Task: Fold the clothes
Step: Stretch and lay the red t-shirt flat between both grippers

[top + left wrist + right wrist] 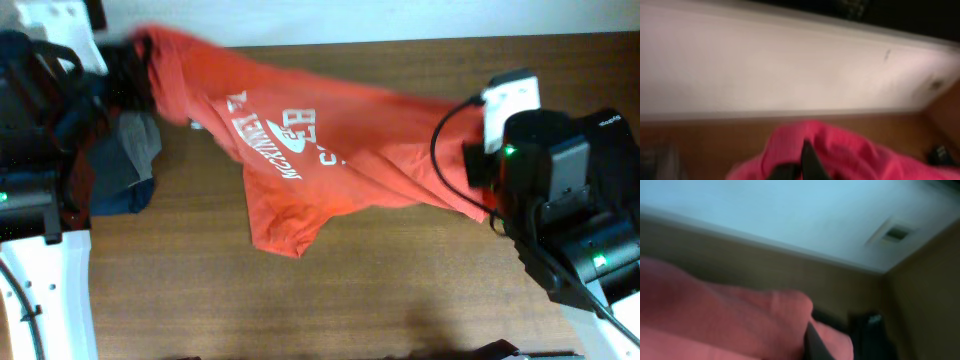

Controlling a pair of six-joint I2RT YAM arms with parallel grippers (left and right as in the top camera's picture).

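The orange-red T-shirt (310, 150) with white lettering is held up over the wooden table, one of the clothes. My left gripper (138, 62) is shut on its far-left end, and the red fabric (855, 152) bunches around the dark closed fingers (810, 162). My right gripper (482, 198) is shut on the shirt's right end, where the cloth (740, 320) wraps the closed finger (815, 345). The shirt's lower corner (285, 238) droops onto the table. The pinch points themselves are hidden by fabric.
A heap of grey and dark blue garments (128, 165) lies at the table's left edge beside the left arm's base (30, 190). The right arm's black body (570, 200) stands at the right edge. A white wall (790, 65) runs behind the table.
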